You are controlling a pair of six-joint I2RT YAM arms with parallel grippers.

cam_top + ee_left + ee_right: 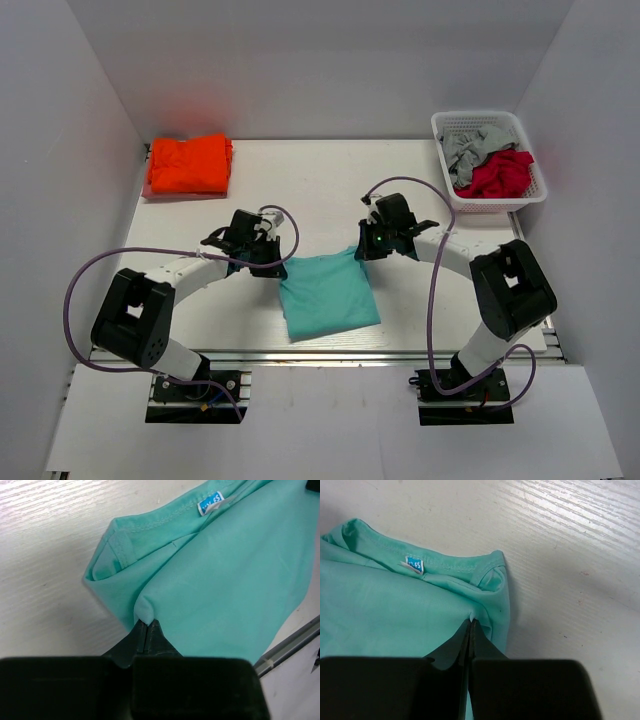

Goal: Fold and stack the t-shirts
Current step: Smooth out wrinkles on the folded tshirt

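A mint-teal t-shirt (328,292) lies partly folded at the near middle of the table, its collar edge and blue tag (210,503) toward the far side. My left gripper (145,623) is shut on a pinch of that shirt at its far left corner (262,250). At the shirt's far right corner my right gripper (471,621) is likewise shut on a small fold of the cloth (378,238). An orange t-shirt (188,165) lies folded at the far left of the table.
A white basket (525,195) at the far right holds grey and red clothes. White walls enclose the table on the left, right and back. A metal rail (320,353) runs along the table's near edge, close to the teal shirt's hem.
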